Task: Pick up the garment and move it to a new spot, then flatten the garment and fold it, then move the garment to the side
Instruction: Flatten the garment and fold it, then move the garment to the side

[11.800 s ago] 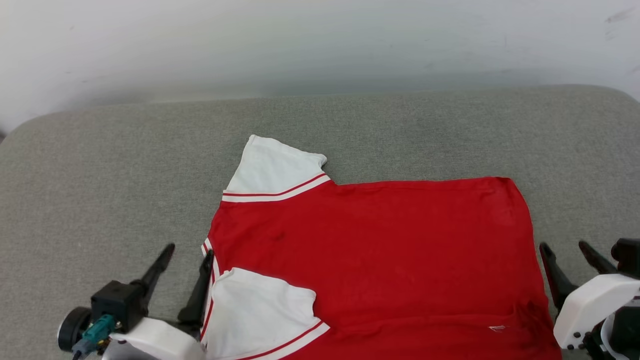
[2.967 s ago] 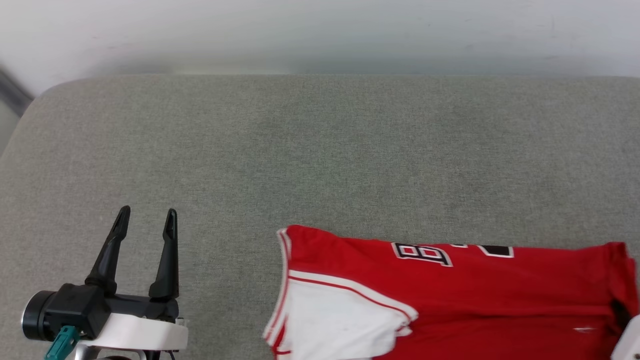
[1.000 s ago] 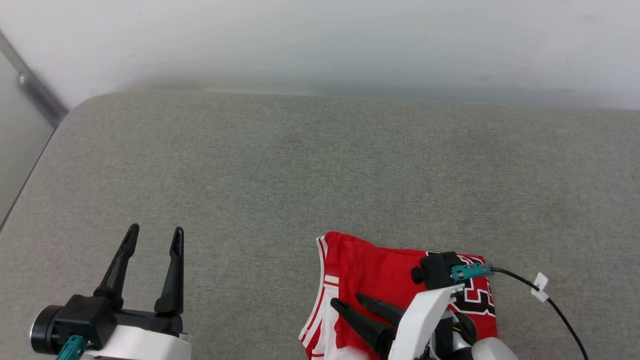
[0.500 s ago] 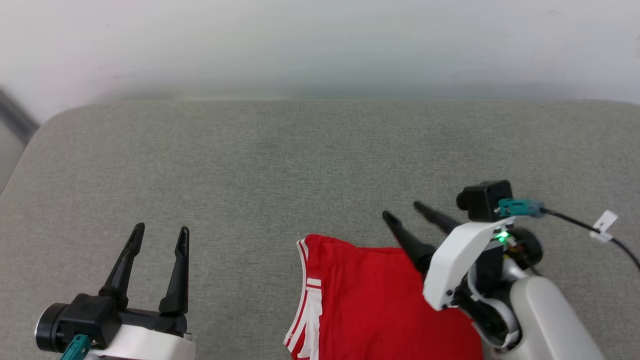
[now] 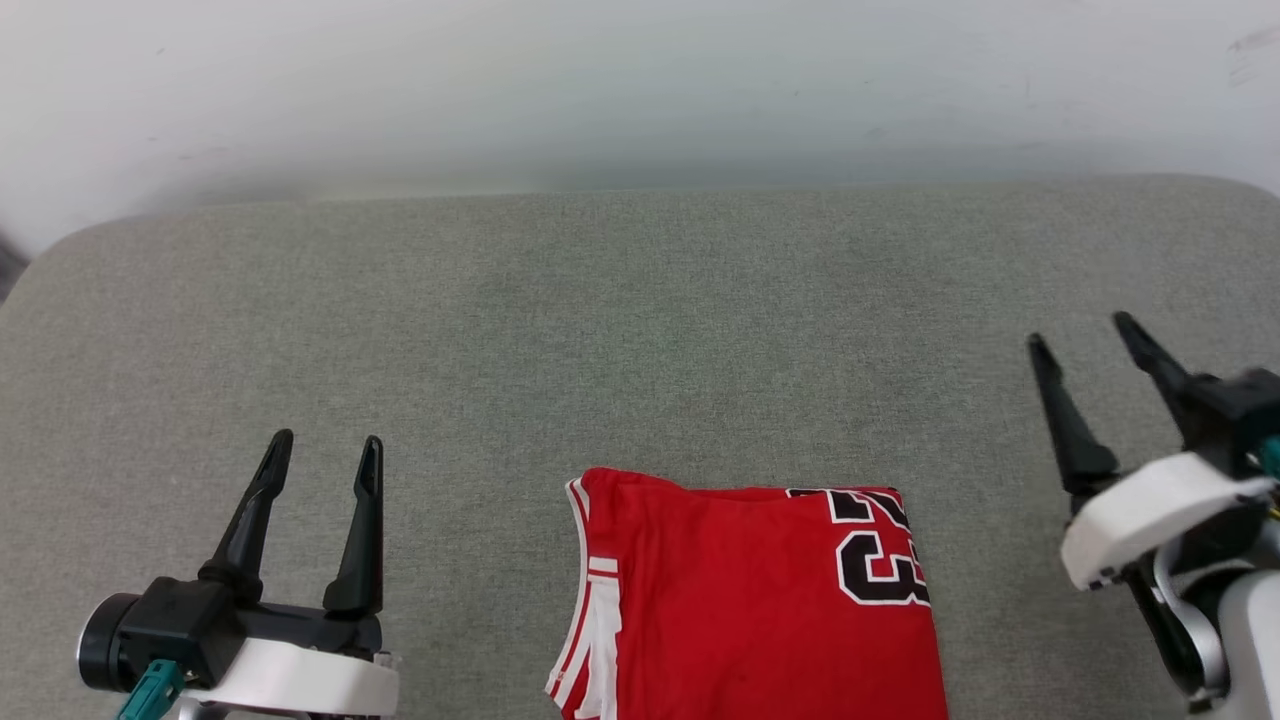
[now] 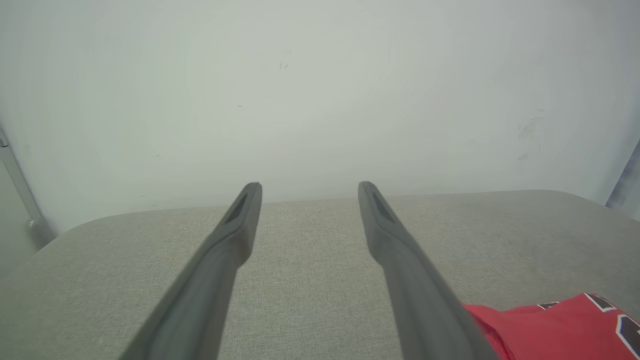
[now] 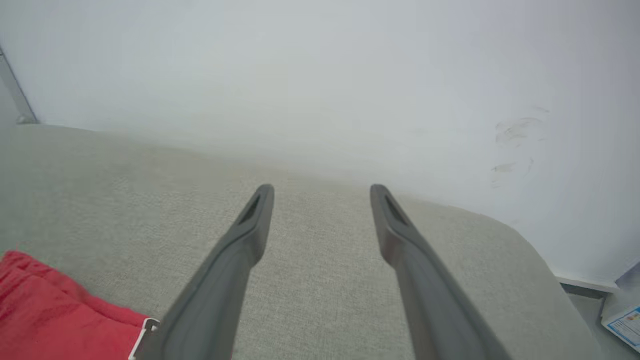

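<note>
Wide grey woven-fabric pad (image 5: 640,330) against pale wall (image 5: 640,80). Folded at its near middle, between both arms and touching neither: red jersey T-shirt with striped white trim (image 5: 750,610). Black numerals legible in head view, mere red corners in wrist views. Left gripper (image 5: 327,440) and right gripper (image 5: 1082,328): fingers spread, empty. Printed card (image 7: 622,322) beyond pad's corner, right wrist view.

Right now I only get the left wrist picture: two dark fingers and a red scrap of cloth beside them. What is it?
Observer: In the head view it is a red jersey T-shirt with black white-outlined lettering, folded into a rectangle on the grey fabric cushion.
Operator: Where's the other arm?
Observer: The right arm's fingers hover right of the shirt, spread apart, holding nothing.
Operator: Anything else?
Observer: The right wrist view shows a printed sheet low beside the cushion's corner.
</note>
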Robot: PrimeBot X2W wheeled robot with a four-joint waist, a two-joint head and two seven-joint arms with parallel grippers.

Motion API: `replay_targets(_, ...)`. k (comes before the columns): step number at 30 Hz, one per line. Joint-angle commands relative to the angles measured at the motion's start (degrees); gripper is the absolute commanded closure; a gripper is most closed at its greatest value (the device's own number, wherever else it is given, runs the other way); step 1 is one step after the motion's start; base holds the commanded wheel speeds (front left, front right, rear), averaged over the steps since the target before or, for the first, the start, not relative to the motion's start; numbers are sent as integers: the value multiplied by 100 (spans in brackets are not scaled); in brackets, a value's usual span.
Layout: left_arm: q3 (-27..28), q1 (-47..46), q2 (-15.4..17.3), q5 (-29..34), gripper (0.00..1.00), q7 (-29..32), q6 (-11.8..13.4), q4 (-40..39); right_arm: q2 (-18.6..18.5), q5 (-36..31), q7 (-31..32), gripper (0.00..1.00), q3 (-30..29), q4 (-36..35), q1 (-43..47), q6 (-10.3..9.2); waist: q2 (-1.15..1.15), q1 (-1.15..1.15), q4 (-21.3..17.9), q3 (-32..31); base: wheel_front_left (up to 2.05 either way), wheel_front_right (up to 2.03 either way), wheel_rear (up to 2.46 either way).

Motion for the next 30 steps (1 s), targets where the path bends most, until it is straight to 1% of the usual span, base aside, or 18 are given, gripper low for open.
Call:
replay_targets(1,-18,-28,-30,-12,0,-12,-8,-21,62,-43,-190,0,-171,-87,178,-2,0,0,1,2,0,0,0)
replay_targets(8,-88,23,-36,-54,0,-12,-8,-49,490,-230,-909,0,-777,-466,824,-2,0,0,49,6,0,0,0)
replay_targets(14,-137,75,-34,-94,0,-12,-9,-50,790,-256,-1172,0,-787,-578,1202,-2,0,0,88,-32,0,0,0)
replay_targets(20,-177,78,-16,-114,0,-12,-9,-35,849,-255,-1188,0,-701,-519,1225,-2,0,0,102,-70,0,0,0)
replay_targets(30,-200,111,12,-110,0,-12,-9,-18,793,-178,-1049,0,-641,-572,1263,-2,0,0,111,-106,0,0,0)
